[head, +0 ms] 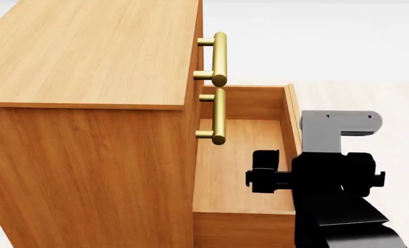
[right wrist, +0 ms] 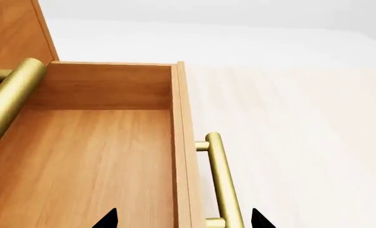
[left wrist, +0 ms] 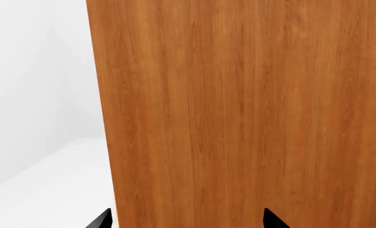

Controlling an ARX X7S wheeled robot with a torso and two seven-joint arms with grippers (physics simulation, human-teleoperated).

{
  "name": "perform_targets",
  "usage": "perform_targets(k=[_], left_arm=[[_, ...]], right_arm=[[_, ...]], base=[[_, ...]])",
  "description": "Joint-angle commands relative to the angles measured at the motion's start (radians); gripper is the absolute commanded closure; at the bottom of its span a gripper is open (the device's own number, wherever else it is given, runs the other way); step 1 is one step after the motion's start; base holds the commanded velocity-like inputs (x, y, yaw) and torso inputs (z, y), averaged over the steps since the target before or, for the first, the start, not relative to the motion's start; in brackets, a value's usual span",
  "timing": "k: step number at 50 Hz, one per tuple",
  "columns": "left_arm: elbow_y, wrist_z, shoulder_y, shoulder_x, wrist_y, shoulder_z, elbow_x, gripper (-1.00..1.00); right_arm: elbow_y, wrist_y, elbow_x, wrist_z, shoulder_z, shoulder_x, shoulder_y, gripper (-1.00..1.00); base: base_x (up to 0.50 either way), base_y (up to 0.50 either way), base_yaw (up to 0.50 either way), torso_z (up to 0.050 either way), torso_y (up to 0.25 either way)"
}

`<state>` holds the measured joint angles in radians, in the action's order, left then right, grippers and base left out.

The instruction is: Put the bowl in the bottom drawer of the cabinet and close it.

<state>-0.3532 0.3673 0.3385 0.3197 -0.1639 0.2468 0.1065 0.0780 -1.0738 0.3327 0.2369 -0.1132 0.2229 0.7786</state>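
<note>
Cabinet [head: 87,103] filling the head view from nine to twelve o'clock, side panel toward the camera. Bottom drawer [head: 240,165] pulled out toward three o'clock, floor bare. Two brass handles [head: 220,59] of the upper drawers stacked at twelve o'clock. Bowl not seen in any view. Right gripper [right wrist: 182,219] over the drawer's front wall, jaws released, one black tip on the drawer side and one beyond the drawer's own handle [right wrist: 223,183]. Left gripper [left wrist: 186,219] facing a wood panel of the cabinet, tips spread, not touching it. Pale floor [right wrist: 302,142] beyond the drawer.
</note>
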Motion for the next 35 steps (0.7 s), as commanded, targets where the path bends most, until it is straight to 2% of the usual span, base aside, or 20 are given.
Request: perform_targets(k=[1, 35], left_arm=[[0.002, 0.005, 0.000, 0.002, -0.004, 0.004, 0.000, -1.00], [-0.006, 0.019, -0.003, 0.013, 0.004, 0.013, 0.001, -1.00]], right_arm=[[0.060, -0.007, 0.003, -0.008, -0.007, 0.003, 0.019, -1.00], [0.313, 0.043, -0.017, -0.029, -0.042, 0.003, 0.080, -1.00]], base=[[0.00, 0.00, 0.00, 0.000, 0.000], [0.00, 0.00, 0.00, 0.000, 0.000]])
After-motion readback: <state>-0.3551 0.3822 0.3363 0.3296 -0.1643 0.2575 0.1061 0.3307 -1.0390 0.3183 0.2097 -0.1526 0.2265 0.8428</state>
